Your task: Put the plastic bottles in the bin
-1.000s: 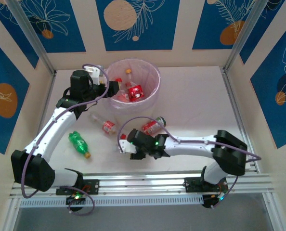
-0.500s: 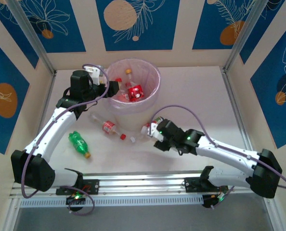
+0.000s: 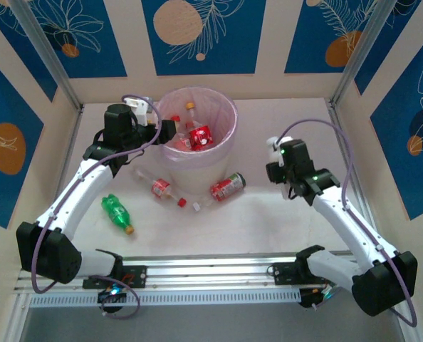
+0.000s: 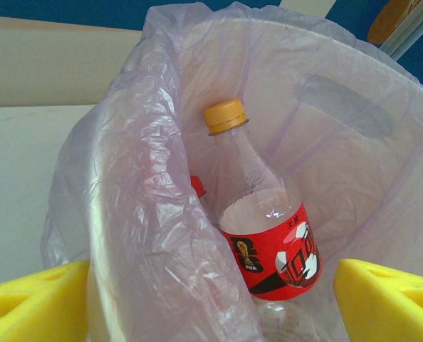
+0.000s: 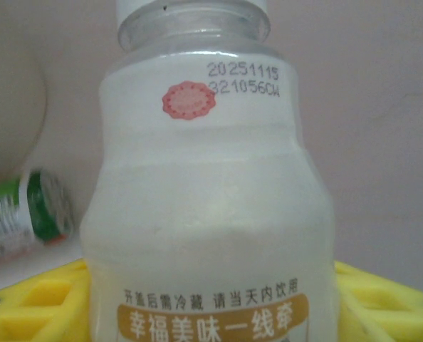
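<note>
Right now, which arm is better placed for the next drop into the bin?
Right. The right gripper is shut on the pale-labelled bottle, raised to the right of the bin; a swing over the rim should do. The left gripper stands open at the bin's left rim, gripping no bottle.

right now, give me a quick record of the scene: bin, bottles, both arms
bin: pink-lined white pail at the far centre, several red-labelled bottles inside
yellow-capped bottle: inside the bin, leaning on the liner
left fingers: open at the bin's left rim, holding nothing
right fingers: shut on the pale bottle, to the right of the bin
lying outside the bin: green bottle, clear red-labelled bottle, second red-labelled bottle
</note>
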`<state>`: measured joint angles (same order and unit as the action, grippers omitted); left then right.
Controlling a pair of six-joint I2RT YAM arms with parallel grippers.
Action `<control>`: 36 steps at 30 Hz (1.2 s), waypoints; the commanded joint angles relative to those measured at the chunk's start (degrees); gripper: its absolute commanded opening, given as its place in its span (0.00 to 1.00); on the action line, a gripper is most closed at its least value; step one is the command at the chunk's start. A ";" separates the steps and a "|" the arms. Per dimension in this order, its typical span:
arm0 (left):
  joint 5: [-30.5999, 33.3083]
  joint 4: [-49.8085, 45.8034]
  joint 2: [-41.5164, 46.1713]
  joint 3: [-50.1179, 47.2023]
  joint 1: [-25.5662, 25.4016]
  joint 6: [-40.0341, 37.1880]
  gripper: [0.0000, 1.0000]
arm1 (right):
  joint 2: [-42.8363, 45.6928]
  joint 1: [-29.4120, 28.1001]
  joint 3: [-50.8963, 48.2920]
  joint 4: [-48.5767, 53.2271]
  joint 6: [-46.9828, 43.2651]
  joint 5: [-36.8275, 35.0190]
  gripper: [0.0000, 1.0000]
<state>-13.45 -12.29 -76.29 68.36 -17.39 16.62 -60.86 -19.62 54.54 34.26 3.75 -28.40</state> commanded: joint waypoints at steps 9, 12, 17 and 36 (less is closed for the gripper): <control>-1.13 -8.17 -2.88 -3.22 -2.12 -2.55 0.85 | -6.55 0.15 21.43 -9.91 2.76 8.23 0.41; -0.80 -8.31 -2.99 -3.19 -2.15 -2.73 0.85 | -7.76 -5.09 25.10 -15.42 0.21 7.43 0.41; -0.87 -8.31 -3.21 -3.20 -2.34 -2.65 0.85 | -13.97 -12.76 34.50 -18.71 -3.43 6.39 0.42; -0.37 -8.42 -3.08 -3.21 -2.52 -2.86 0.85 | -34.80 -20.31 43.56 -17.84 0.73 16.07 0.42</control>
<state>-13.41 -12.29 -76.25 68.36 -17.52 16.62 -95.85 -39.79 98.63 17.23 2.83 -14.81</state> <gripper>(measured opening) 0.847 0.606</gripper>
